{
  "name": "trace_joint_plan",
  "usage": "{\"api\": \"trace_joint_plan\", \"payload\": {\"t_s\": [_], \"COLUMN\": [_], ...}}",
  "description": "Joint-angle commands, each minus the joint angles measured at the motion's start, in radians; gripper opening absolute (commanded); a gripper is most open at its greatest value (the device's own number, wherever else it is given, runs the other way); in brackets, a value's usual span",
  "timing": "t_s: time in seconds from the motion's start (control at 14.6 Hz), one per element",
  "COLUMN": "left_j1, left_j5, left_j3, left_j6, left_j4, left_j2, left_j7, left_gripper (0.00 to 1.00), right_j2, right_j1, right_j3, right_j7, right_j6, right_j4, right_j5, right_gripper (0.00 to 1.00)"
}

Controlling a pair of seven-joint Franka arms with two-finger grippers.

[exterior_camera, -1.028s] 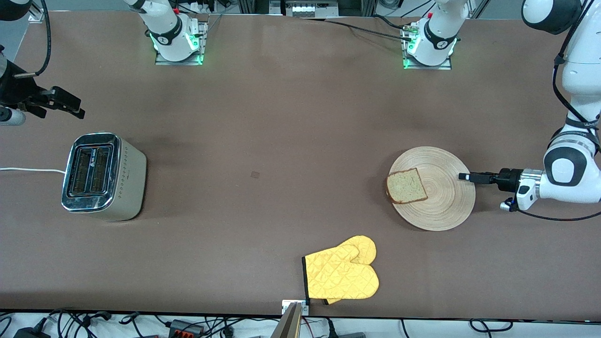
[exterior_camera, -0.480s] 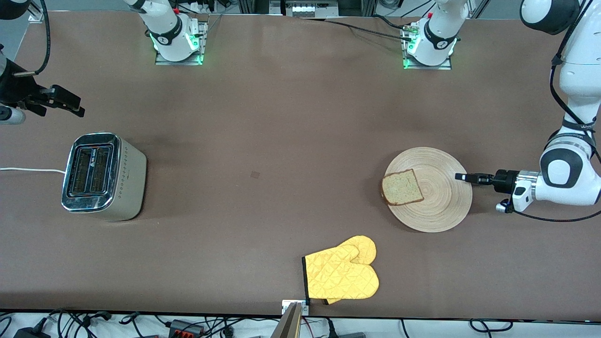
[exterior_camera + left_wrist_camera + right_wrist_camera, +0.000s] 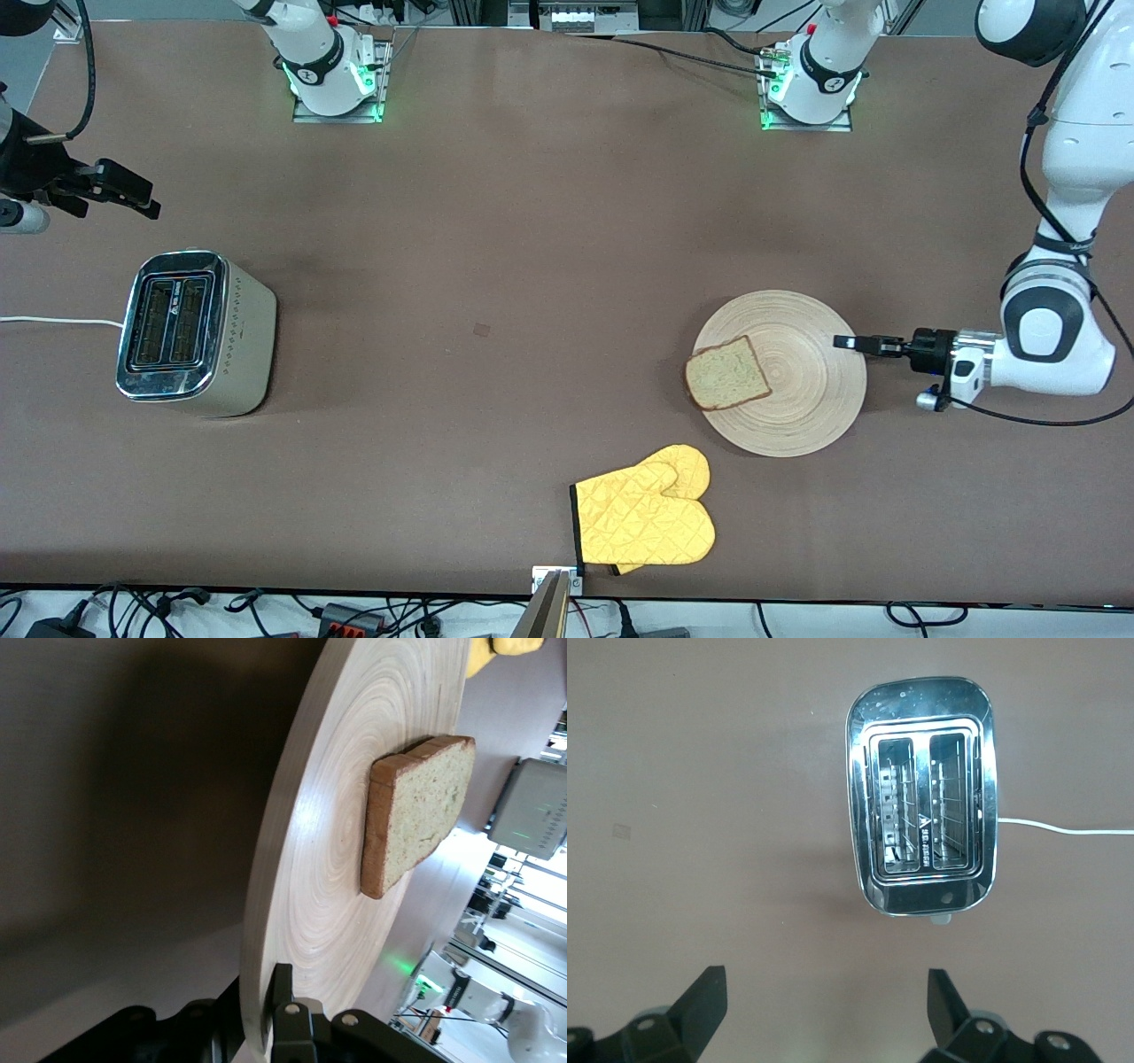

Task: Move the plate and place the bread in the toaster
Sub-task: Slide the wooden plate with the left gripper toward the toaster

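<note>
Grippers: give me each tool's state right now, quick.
Left tool: shut on the plate at its rim.
Right tool: open, holding nothing, above the table near the toaster.

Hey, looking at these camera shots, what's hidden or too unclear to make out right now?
- Underside of the bread: hidden against the plate in the front and left wrist views.
- Toaster slot bottoms: too dark in the right wrist view.
- Left claw fingertips: the plate rim covers them in the left wrist view.
- Second oven mitt: mostly hidden under the top one.
</note>
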Motion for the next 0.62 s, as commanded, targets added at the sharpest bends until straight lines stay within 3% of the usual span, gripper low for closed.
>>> {"api": "trace_joint_plan", "payload": {"t_s": [0.0, 0.55], "left_j1": [-0.057, -0.24], "left_j5": [-0.096, -0.253], "left_j3": [-0.006, -0.006], "left_j6": [-0.012, -0.023], "left_j4": [0.015, 0.01], "left_j2": [0.042, 0.045], "left_j7": [0.012, 0.014], "left_gripper": [0.01, 0.01], "right_j2": [0.001, 0.001], "right_j1": [-0.006, -0.006], "right_j3": [0.008, 0.007], "right_j7": [0.015, 0.015], "right_j6": [-0.002, -0.004], "right_j4": [0.015, 0.015], "right_j5": [0.004, 0.004], "right_gripper": [1.0, 1.0]}}
